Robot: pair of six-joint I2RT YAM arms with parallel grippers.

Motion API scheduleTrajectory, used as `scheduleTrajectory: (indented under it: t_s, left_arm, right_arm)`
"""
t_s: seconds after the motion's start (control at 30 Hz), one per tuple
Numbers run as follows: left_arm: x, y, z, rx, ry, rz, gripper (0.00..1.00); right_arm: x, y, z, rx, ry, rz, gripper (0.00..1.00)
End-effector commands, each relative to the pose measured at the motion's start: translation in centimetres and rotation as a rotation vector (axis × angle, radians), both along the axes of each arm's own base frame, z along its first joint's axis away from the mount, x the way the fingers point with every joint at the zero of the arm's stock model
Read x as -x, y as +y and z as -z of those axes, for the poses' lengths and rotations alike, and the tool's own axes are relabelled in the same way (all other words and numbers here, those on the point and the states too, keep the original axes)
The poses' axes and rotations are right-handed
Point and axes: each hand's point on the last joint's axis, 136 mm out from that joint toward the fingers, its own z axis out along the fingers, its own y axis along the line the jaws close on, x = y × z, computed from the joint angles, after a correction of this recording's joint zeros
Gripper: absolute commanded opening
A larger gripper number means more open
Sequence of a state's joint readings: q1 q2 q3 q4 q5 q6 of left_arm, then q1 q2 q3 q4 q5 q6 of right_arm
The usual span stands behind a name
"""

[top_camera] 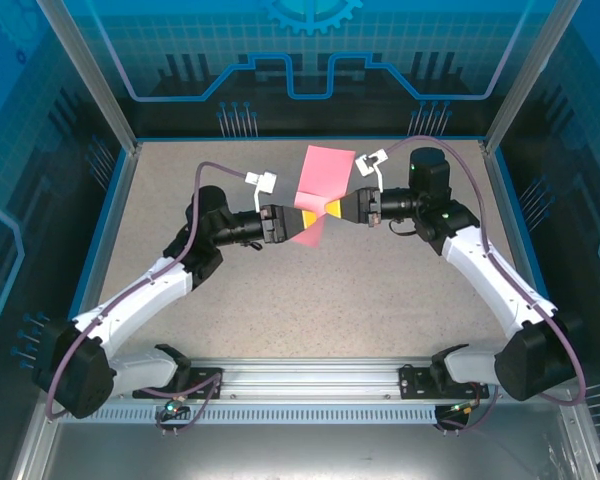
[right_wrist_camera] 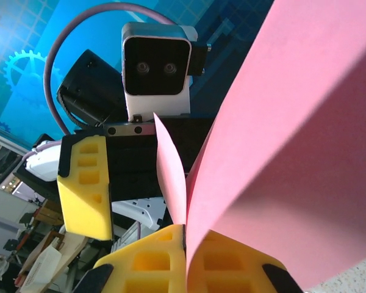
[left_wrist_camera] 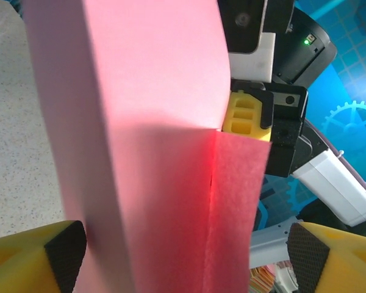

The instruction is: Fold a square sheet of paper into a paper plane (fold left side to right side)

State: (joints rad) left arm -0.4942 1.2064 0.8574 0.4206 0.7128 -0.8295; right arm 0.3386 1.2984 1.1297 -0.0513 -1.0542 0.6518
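- Work surface: a speckled grey table [top_camera: 310, 310] stands inside blue patterned walls [top_camera: 310, 60], with a metal rail [top_camera: 310, 372] along the near edge carrying both arm bases.
- Cabling: a purple cable [top_camera: 218, 167] loops above the left arm, and a second one runs along the right arm.
- Task item: the square sheet of paper [top_camera: 325, 170] is above the middle of the table towards the far side, between the two gripper heads. One part of it rises beyond them and a smaller part hangs on the near side. Whether it touches the table cannot be told.
- Obstruction: in the left wrist view the sheet fills the centre and hides part of the right gripper behind it. One layer overlaps another along an upright edge.
- Left gripper [top_camera: 305, 216]: the jaws stand wide apart, with the yellow fingers [left_wrist_camera: 30, 259] at either side of the sheet. The sheet passes between them and is not clamped. The left pad sits just at the paper's surface.
- Right gripper [top_camera: 332, 208]: the jaws are closed together on the sheet. In its own view the fingers [right_wrist_camera: 146, 262] meet at a seam from which the pink paper fans upward.
- The left wrist camera [right_wrist_camera: 155, 67] faces the right gripper directly, just beyond the paper.
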Motion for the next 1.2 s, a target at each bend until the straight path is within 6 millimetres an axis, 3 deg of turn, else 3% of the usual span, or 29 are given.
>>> scheduleTrajectory:
  t_s: [0.0, 0.37, 0.53, 0.67, 0.77, 0.87, 0.97, 1.17]
  left_arm:
    - [0.4, -0.4, -2.3, 0.039, -0.069, 0.028, 0.80]
    - [0.4, -0.6, -1.9, 0.026, -0.056, 0.030, 0.36]
    - [0.3, -0.7, -1.4, 0.014, -0.040, 0.023, 0.23]
    - [0.2, -0.7, -1.0, 0.003, -0.030, 0.018, 0.14]
    - [0.2, -0.6, -0.5, -0.010, -0.022, 0.013, 0.08]
    - [0.1, -0.4, 0.3, -0.043, -0.014, -0.005, 0.03]
    - [0.3, 0.0, 2.2, -0.156, -0.013, -0.044, 0.00]
    - [0.9, 1.7, 8.8, -0.714, -0.039, -0.180, 0.00]
  right_arm:
    - [0.1, 0.5, -1.2, -0.023, -0.017, -0.010, 0.02]
    - [-0.4, 0.6, -0.1, -0.008, 0.022, 0.002, 0.02]
    - [0.0, 0.5, 0.1, 0.005, 0.020, -0.003, 0.04]
    - [0.3, 0.1, 0.3, 0.017, 0.015, 0.005, 0.12]
    - [0.2, -0.7, 0.7, 0.038, 0.014, 0.032, 0.24]
    - [-0.4, -2.7, 1.7, 0.090, 0.023, 0.107, 0.39]
    - [-1.5, -6.2, 3.8, 0.196, 0.063, 0.250, 0.50]
    - [-2.9, -15.6, 10.5, 0.614, 0.179, 0.634, 0.64]
